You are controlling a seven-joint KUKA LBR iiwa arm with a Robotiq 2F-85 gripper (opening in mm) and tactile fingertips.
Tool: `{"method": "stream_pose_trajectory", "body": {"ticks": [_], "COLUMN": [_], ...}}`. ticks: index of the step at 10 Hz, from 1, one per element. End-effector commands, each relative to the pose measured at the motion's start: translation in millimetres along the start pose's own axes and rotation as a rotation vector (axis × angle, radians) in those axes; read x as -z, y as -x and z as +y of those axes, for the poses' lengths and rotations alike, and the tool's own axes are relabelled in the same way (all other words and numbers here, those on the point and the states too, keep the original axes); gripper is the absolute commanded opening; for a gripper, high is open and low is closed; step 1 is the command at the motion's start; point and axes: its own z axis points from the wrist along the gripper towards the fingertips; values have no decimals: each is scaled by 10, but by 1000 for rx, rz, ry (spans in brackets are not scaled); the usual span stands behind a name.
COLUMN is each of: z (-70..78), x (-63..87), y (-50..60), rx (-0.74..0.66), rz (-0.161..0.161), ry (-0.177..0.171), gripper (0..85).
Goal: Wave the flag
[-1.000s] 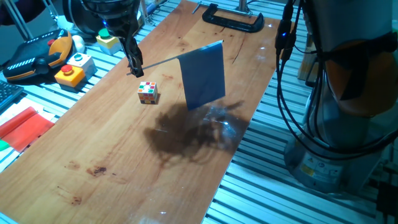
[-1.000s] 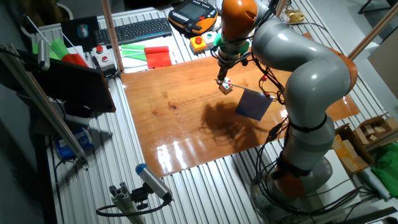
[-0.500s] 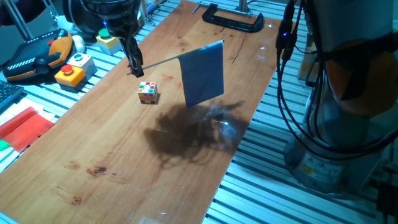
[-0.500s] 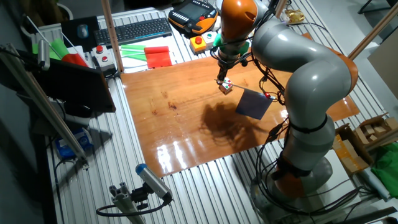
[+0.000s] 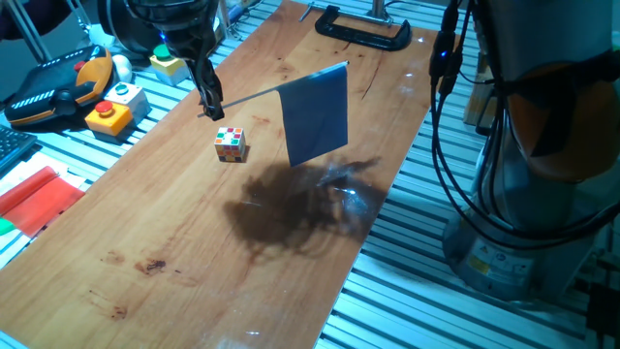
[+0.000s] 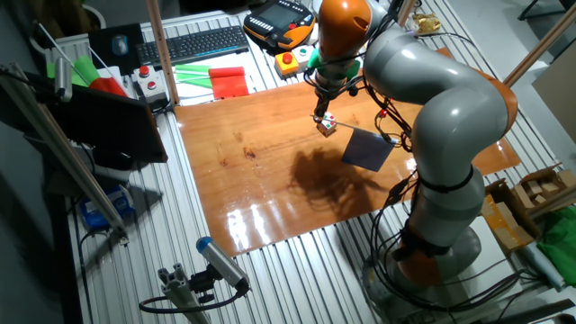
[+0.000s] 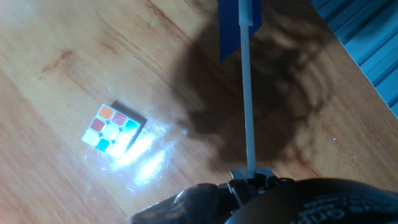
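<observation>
Hanging from thin white stick, blue flag (image 5: 316,116) cloth, flat, rectangular.

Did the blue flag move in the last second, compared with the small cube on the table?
No. The flag hangs in the same place beside the cube, and the gripper holding its stick has not shifted either.

It was a robotics lab: a wooden table (image 5: 174,242) sat on aluminium rails beside an emergency-stop box (image 5: 109,114) and keyboard (image 6: 193,42).
</observation>
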Motion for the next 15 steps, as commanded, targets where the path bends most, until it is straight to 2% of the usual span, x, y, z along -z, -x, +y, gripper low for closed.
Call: {"method": "stream_pose_trajectory", "body": {"ticks": [1,2,5,7,11,13,15], "z": [-2,-13,-45,-31,-48,-54,-52], "x": [-1,3,-26,-32,-27,-25,-22], "y": [-2,2,-52,-64,-56,-53,-46], "rx": [1,2,-15,5,32,151,316], "rz": [0,5,-10,-6,-10,-11,-29], "ry": [0,0,0,-3,-8,-11,-11], "gripper": [7,7,7,7,7,7,7]}}
